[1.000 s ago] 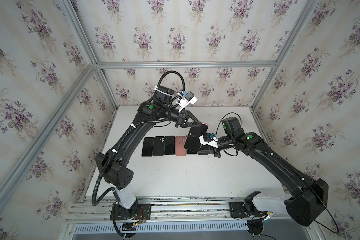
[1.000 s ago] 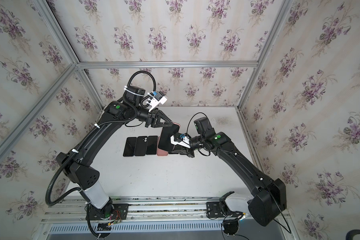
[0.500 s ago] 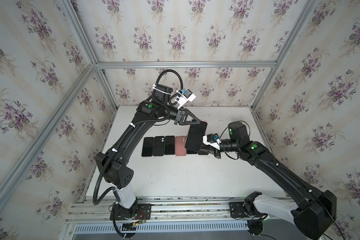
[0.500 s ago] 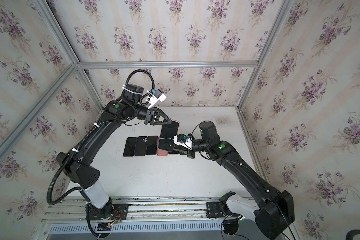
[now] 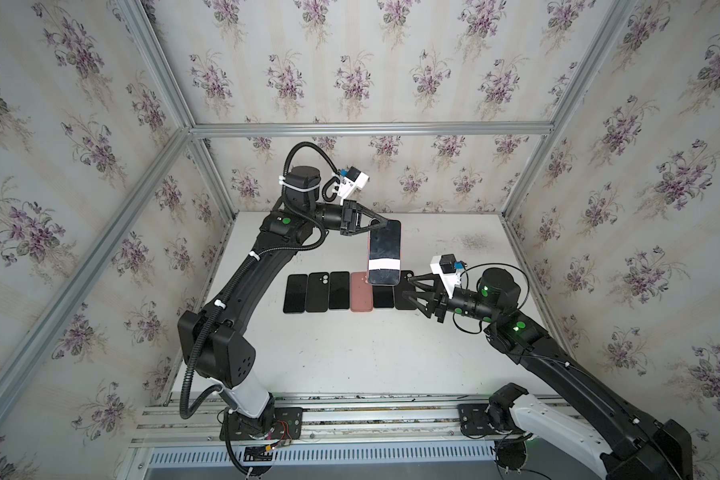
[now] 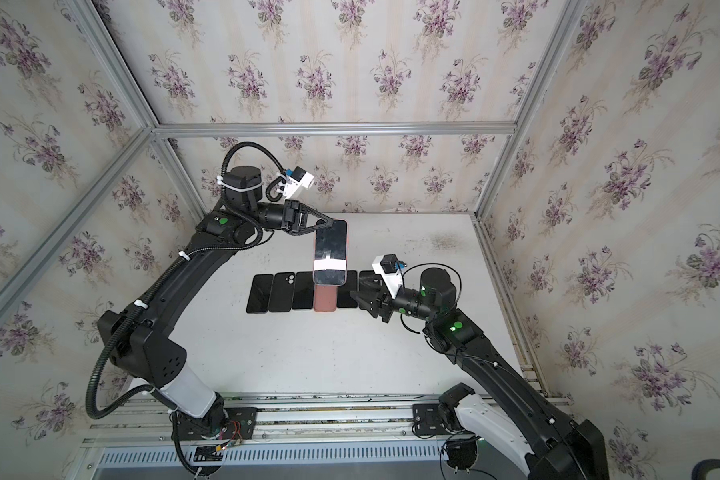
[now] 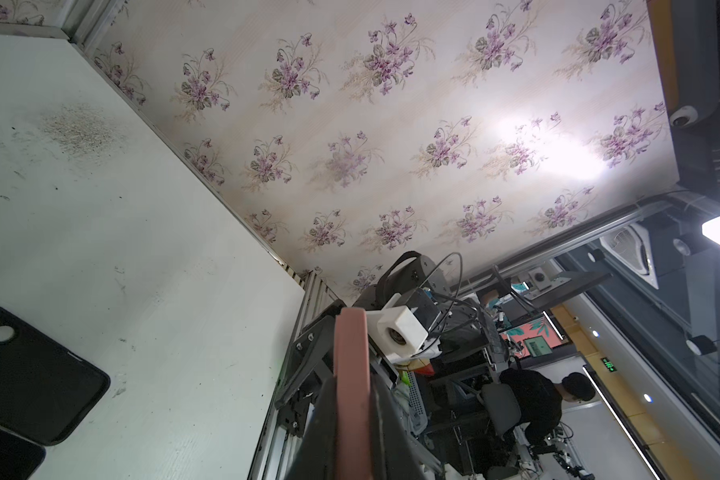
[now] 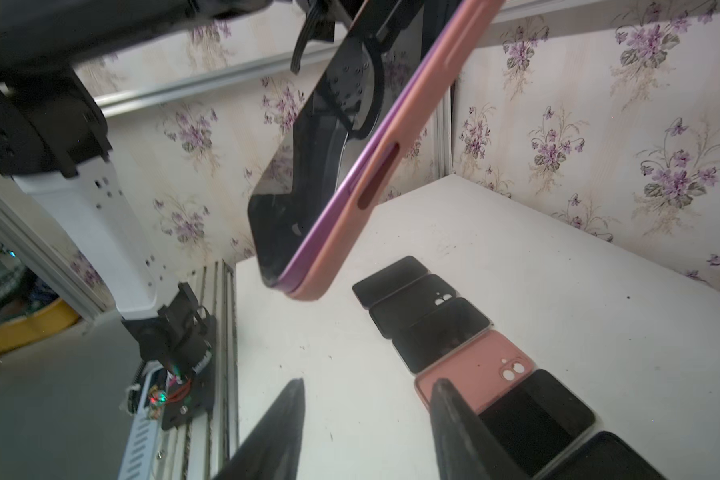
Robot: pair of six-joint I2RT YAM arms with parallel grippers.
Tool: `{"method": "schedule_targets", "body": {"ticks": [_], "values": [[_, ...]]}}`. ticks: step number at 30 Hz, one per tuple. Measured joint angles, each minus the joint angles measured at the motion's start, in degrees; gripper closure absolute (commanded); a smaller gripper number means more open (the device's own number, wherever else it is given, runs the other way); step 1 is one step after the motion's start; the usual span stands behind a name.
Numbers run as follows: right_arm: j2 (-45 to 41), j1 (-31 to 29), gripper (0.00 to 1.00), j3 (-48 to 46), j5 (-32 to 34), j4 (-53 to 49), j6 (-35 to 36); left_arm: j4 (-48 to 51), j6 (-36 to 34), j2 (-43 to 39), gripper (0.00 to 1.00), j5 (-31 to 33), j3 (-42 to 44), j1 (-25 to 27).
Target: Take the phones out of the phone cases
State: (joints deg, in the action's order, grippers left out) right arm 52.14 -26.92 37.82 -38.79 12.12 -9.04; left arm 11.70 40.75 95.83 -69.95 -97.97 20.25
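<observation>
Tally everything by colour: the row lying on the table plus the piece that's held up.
Black pieces in the row: 5
Pink piece in the row: 1
Pink-cased phone, held up: 1
Total: 7

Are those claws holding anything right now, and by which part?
The left gripper pinches the pink-cased phone by its top end; the right gripper is open, holding nothing.

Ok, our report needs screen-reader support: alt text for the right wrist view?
A purple-edged phone in a pink case hangs tilted in mid-air above a row of phones and cases on the white table; the right gripper stands open in the foreground.
</observation>
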Motion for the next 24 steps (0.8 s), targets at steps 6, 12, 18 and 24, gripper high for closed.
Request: {"method": "schedule_targets", "body": {"ticks": [6, 12, 18, 24], "values": [[4.39, 0.00, 0.52, -1.66, -1.29, 12.26, -13.44, -15.76, 13.86, 0.50, 1.00, -0.22, 5.40, -0.11], [4.90, -0.02, 0.50, -1.99, -2.25, 18.51, -17.84, -24.11, 19.96, 0.57, 1.00, -0.39, 6.86, -0.07], [4.96, -0.02, 0.49, -2.32, -3.19, 20.33, -19.28, -25.75, 20.85, -0.09, 1.00, -0.22, 7.93, 0.22], [5.66, -0.02, 0.49, -2.29, -3.63, 20.81, -19.23, -26.25, 20.87, -0.26, 1.00, 0.09, 8.28, 0.55]]}}
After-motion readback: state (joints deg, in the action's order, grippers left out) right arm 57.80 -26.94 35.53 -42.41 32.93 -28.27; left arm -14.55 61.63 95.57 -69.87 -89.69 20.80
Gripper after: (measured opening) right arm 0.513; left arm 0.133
